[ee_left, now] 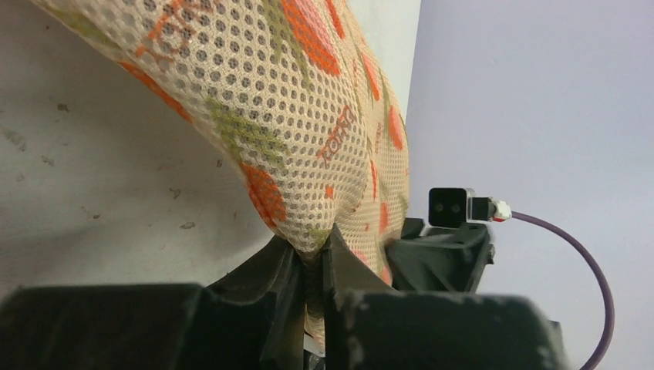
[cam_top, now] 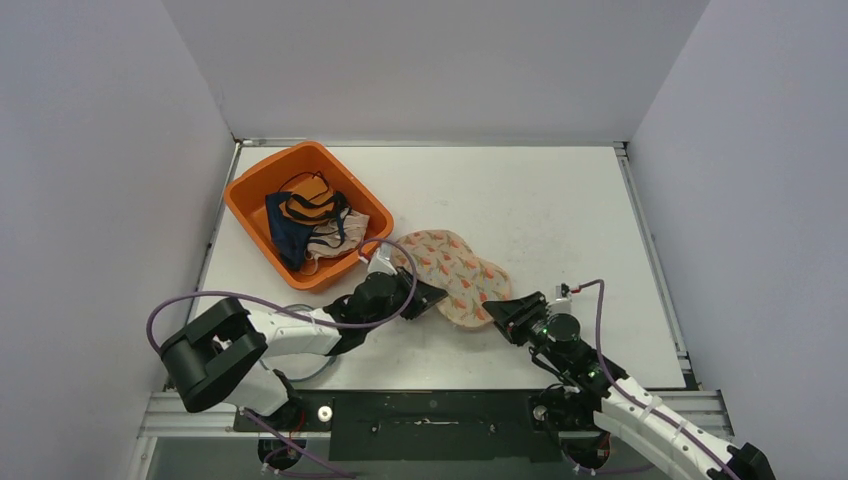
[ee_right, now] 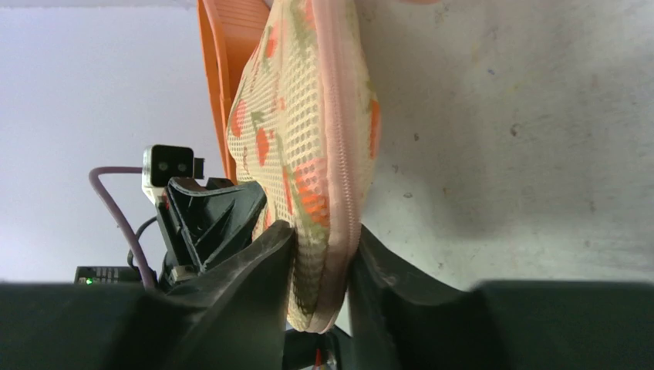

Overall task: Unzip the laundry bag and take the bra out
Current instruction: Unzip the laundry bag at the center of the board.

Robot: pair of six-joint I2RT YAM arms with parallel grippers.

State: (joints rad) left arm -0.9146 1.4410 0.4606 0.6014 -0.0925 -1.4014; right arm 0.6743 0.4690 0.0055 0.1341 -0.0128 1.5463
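Peach mesh, printed in orange and green, is puckering between two arms as the bag (cam_top: 458,272) is hanging above the worktop (cam_top: 560,200) just right of the bin (cam_top: 265,168). Its long axis is slanting away from the bin's near corner. The left tool (cam_top: 428,298) is pinching a fold of mesh on the bin-side edge. The right tool (cam_top: 503,312) is clamping the seam at the end farthest from the bin. The pink zip (ee_right: 339,139) is running closed along the rim, and its puller is not showing. The bra, judging by the bulge, is sitting inside, unseen.
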